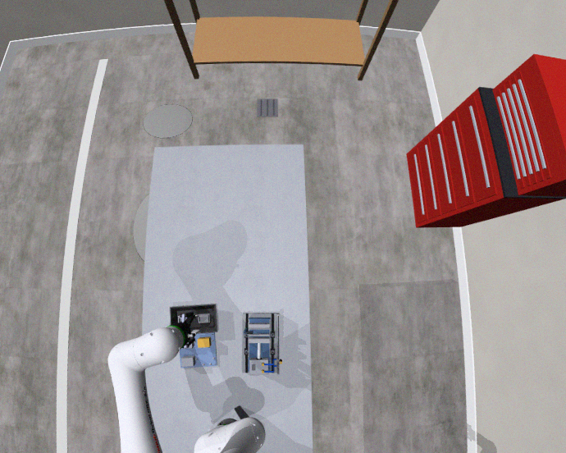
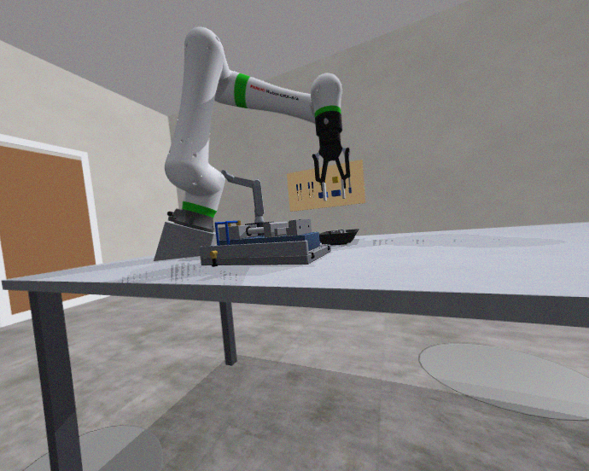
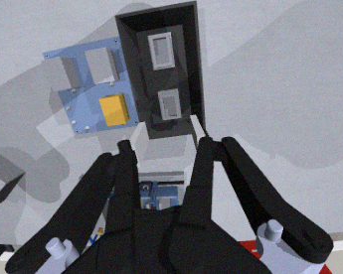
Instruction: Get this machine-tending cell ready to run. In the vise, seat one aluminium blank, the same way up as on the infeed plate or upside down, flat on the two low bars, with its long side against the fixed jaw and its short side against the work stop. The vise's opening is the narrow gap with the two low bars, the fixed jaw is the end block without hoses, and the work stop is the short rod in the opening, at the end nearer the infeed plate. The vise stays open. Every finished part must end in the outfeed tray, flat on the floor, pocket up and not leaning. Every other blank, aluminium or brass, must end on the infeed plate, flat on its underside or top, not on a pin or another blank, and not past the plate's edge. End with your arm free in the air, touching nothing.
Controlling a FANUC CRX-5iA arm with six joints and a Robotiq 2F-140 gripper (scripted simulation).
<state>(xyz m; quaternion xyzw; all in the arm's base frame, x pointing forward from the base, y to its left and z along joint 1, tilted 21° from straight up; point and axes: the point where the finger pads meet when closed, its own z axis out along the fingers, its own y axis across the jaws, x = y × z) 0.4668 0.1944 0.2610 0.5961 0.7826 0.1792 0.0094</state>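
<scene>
Gripper [image 3: 165, 149] hovering above outfeed tray [image 3: 197, 60], fingers partly spread, pinching nothing. Aluminium blank [image 3: 101, 66] sitting on infeed plate [image 3: 83, 101] near far edge; judging rigid, smooth, moderately heavy; gripping across long sides.

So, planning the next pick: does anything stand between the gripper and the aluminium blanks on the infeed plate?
Nothing visible does. The gripper hangs empty and part open, high over the table. Both aluminium blanks lie uncovered on the infeed plate; the brass blank sits beside them, apart.
</scene>
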